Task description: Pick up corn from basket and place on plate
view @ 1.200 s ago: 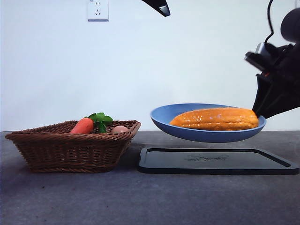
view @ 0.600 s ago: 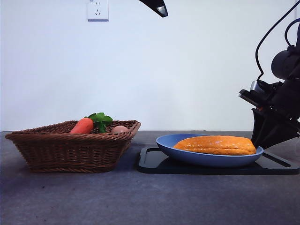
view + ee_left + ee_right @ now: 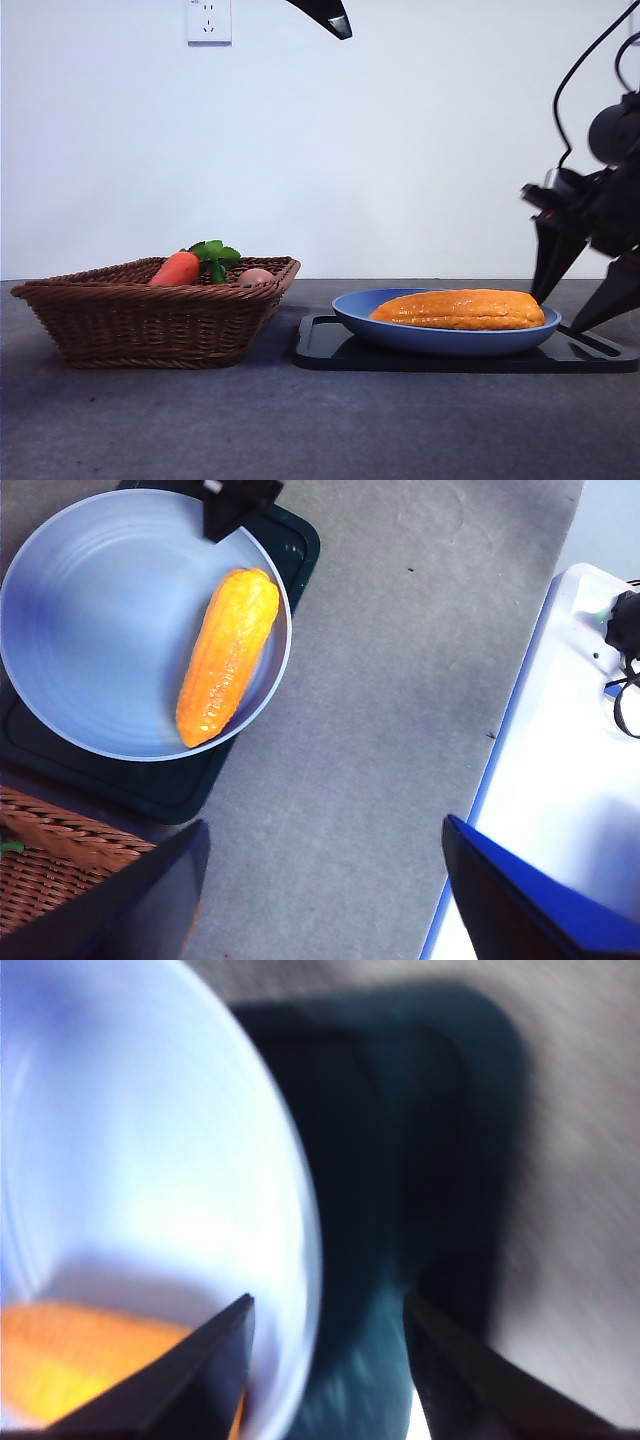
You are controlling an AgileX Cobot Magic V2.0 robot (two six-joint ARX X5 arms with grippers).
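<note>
Right gripper (image 3: 572, 300) open astride plate (image 3: 400, 335) rim; tray (image 3: 330, 352) beneath

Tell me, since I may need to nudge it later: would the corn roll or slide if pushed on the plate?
Probably it would roll sideways: the corn is rounded and tapered, lying lengthwise. The plate looks smooth with a shallow dished rim, which would likely stop it. Its bumpy kernels may add some grip, so sliding endwise seems less likely.

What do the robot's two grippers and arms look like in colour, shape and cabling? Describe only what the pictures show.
The right gripper has two black, tapering, pointed jaws on a bulky black arm with a thin black cable looping above it and a small silvery part. The left gripper has broad dark jaws with a blue sheen; in the front view only its black tip shows.
</note>
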